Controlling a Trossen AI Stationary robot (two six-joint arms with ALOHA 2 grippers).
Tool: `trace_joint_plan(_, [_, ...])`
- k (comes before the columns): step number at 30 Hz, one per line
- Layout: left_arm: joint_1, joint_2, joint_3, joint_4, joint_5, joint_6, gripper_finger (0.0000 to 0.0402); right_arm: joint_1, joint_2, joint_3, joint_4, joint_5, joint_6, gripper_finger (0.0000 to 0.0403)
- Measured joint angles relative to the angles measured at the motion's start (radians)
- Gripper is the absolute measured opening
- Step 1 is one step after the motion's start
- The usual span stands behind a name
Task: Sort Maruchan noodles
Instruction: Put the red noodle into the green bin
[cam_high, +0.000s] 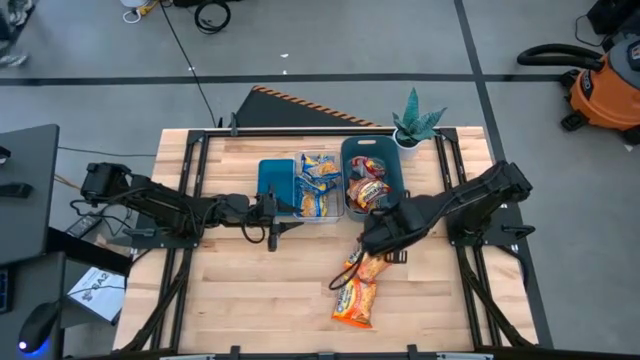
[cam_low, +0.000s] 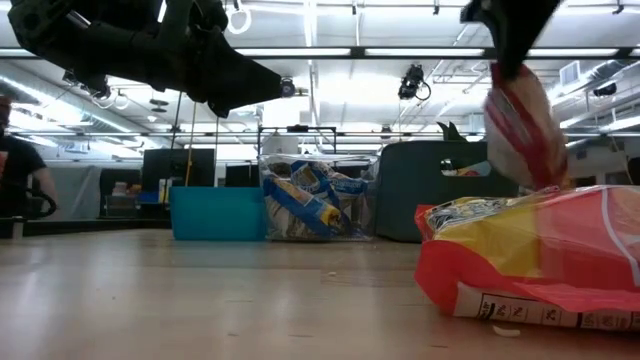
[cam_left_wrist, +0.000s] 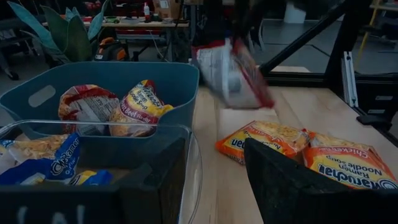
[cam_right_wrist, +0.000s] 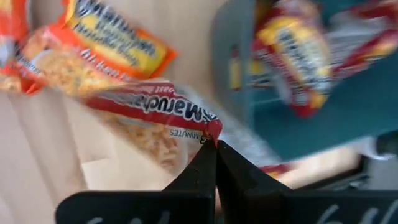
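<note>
Largest risk first: my right gripper (cam_right_wrist: 215, 149) is holding a red Maruchan packet (cam_right_wrist: 163, 118) with its fingers pressed together on only the corner of the wrapper, and the packet is hanging in the air just short of the teal bin (cam_high: 395, 170); I judge that so thin a pinch on crinkly plastic could slip, dropping the packet on the wooden table (cam_high: 240, 290) or leaving it draped over the bin wall instead of inside. A lesser risk: the dangling packet is swinging low near the orange packets (cam_high: 357, 288) lying on the table below it, and it could drag one askew. Smaller still: my left gripper (cam_high: 272, 236) is waiting just beside the clear bin (cam_high: 316, 214), and its fingers are standing partly open; a careless reach from it could nudge that bin. Containers, largest to smallest. Teal bin, at the far side beside a potted plant (cam_high: 416, 122): it is holding several red-and-yellow packets (cam_left_wrist: 115, 109), loosely heaped. Clear bin, touching the teal bin on its left: it is holding blue-and-yellow packets (cam_high: 319, 187), stacked at angles. Flat teal container (cam_high: 275, 180), just left of the clear bin: I am seeing nothing in it from above, though its inside is not fully showing. Still unsorted on the table: two or three orange packets near my right arm.
</note>
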Motion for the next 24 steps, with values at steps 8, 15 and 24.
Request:
trace_joint_plan(8, [0.000, 0.000, 0.000, 0.013, 0.000, -0.031, 0.0169, -0.065, -0.011, 0.159, -0.018, 0.191, -0.138, 0.0005])
trace_joint_plan(15, [0.000, 0.000, 0.000, 0.015, 0.000, -0.033, 0.0169, -0.199, -0.010, 0.211, 0.022, 0.232, -0.305, 0.0005])
trace_joint_plan(24, [0.000, 0.000, 0.000, -0.011, 0.000, -0.032, 0.0169, -0.378, -0.010, 0.212, 0.137, 0.090, -0.556, 0.0005])
